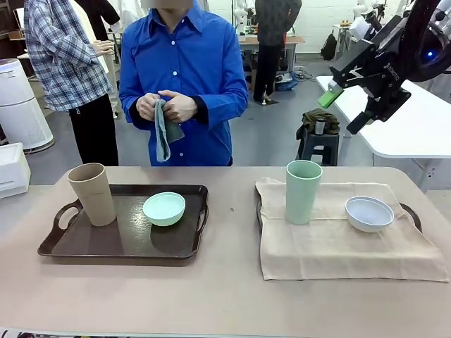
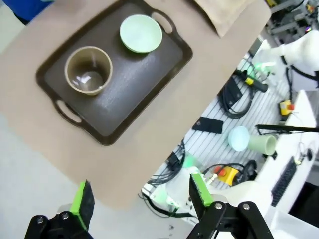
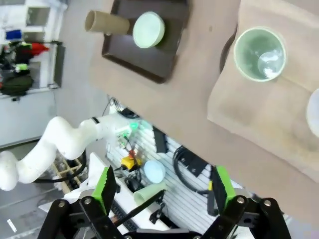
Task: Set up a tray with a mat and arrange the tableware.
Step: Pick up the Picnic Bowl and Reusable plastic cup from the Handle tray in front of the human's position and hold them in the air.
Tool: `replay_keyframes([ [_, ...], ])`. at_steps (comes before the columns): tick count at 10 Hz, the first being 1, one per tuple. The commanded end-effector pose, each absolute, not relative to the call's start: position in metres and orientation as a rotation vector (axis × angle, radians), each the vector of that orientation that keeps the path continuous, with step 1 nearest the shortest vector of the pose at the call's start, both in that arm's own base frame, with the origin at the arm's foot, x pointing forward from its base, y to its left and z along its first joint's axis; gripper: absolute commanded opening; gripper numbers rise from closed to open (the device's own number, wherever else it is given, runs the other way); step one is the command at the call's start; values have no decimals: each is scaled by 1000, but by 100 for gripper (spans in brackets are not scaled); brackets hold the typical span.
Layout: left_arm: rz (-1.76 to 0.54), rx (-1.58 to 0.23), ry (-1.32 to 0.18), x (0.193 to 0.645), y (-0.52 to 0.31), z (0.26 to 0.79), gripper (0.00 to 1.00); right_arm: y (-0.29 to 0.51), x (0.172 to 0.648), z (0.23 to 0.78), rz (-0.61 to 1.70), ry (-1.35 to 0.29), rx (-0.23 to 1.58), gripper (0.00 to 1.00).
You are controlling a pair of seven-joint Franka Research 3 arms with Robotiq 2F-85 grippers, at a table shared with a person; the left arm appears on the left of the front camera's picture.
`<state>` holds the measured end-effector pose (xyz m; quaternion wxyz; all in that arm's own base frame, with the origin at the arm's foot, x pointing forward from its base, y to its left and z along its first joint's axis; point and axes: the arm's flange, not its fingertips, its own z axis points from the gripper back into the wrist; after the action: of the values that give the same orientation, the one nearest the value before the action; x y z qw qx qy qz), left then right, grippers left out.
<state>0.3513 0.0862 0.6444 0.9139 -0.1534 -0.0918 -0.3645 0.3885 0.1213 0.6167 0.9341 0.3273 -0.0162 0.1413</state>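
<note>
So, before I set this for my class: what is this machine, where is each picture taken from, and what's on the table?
It is a robot with two arms, each ending in a two-finger gripper. The front picture looks across the table at a person holding a grey cloth; the right gripper hangs above. The others come from wrist cameras, one looking down past the left gripper. A dark tray holds a tan cup and mint-green bowl. A beige mat, over a second tray, bears a pale green cup and white bowl. Both grippers are open and empty.

Grey floor, white side table, black stool beyond
</note>
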Motion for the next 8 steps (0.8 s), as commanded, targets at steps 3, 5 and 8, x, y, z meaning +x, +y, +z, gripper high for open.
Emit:
replay_keyframes([
  [3,-1290,-110,-316,413,56,643,100,227,437,596,465,-39,424,100],
  [5,-1453,-198,-359,416,57,651,100,292,457,586,682,-62,404,100],
  [8,-1626,-313,-317,432,62,648,100,347,487,557,981,0,458,100],
])
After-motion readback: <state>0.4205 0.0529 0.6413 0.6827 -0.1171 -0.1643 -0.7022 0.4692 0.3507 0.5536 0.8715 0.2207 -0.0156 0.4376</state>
